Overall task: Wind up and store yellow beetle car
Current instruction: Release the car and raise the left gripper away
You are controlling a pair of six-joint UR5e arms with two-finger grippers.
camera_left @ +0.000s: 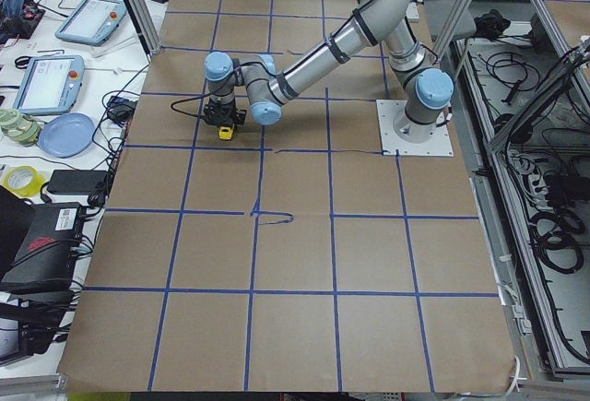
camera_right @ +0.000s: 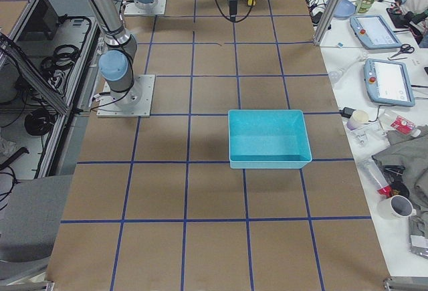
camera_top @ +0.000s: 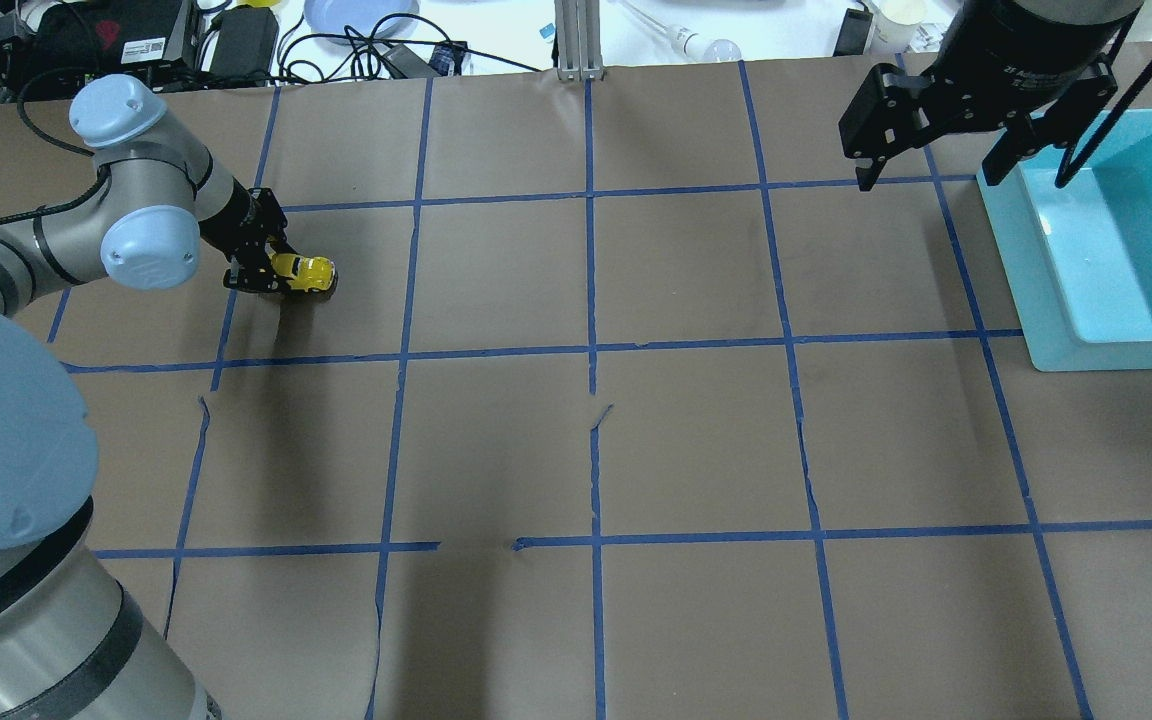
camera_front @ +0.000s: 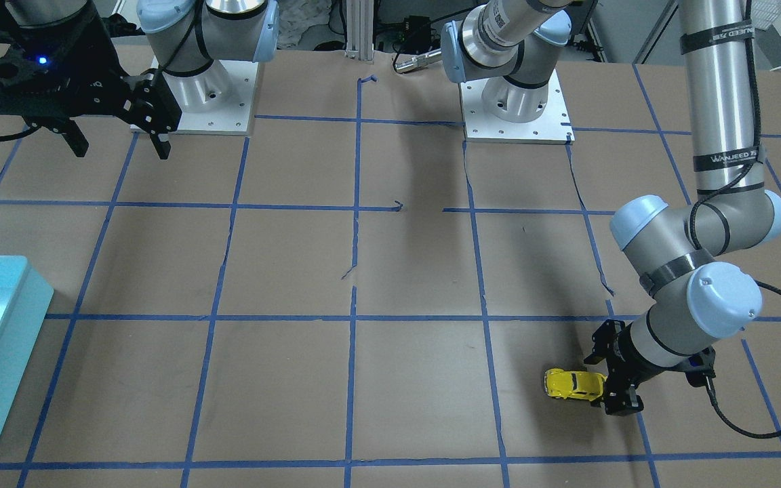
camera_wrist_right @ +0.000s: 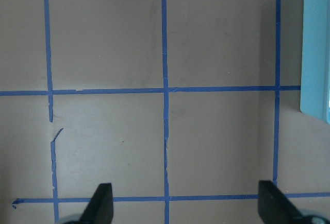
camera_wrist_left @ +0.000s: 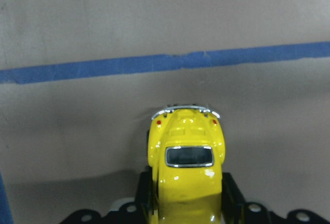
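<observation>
The yellow beetle car [camera_front: 573,384] is at table level on the brown paper, on my left side. My left gripper [camera_front: 607,390] is opening around one end of it, and the other end sticks out. In the left wrist view the car [camera_wrist_left: 186,167] sits between the two black fingers [camera_wrist_left: 233,195], its silver bumper pointing away towards a blue tape line. From overhead the car [camera_top: 308,271] is just right of the left gripper [camera_top: 271,268]. My right gripper [camera_top: 931,178] is open and empty, high above the table beside the teal bin.
A teal bin [camera_top: 1046,260] stands on my right side, seen also in the front view [camera_front: 17,325] and at the right wrist view's edge [camera_wrist_right: 315,54]. Blue tape lines grid the brown paper. Cables and devices lie beyond the table's far edge.
</observation>
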